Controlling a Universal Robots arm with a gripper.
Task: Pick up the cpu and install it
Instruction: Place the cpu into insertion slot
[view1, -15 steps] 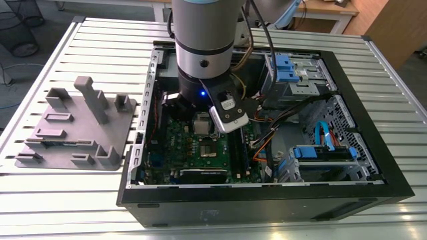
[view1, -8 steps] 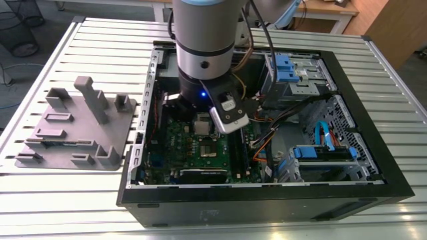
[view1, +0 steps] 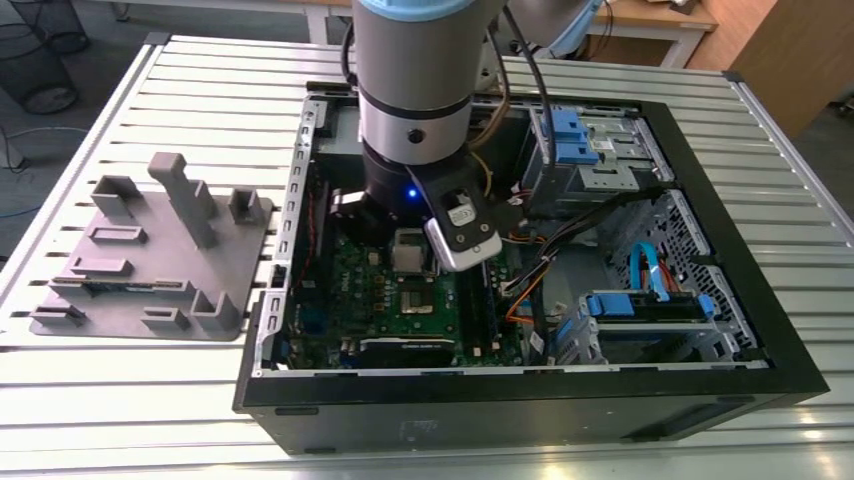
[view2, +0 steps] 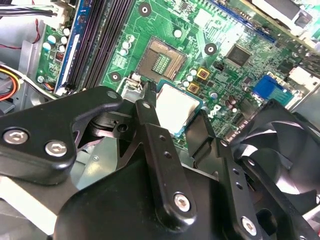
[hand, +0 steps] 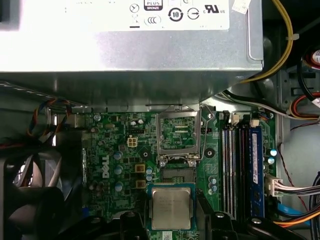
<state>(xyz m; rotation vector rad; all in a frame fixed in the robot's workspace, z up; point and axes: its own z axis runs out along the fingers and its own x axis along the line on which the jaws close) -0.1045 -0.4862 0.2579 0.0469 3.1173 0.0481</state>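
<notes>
Grips the cpu (view2: 176, 107) by two opposite edges with jaws narrowed onto it, over the motherboard (hand: 107, 150) beside the open socket (view2: 161, 59), inside the case (view1: 534, 400) on the tabletop (view1: 134, 400).

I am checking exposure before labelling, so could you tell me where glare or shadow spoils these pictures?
In the first wrist view glare washes the power supply box white; in the second wrist view the cpu, held in the gripper, glares near white on its metal top; in the exterior view the case is shaded inside while the table is bright.
</notes>
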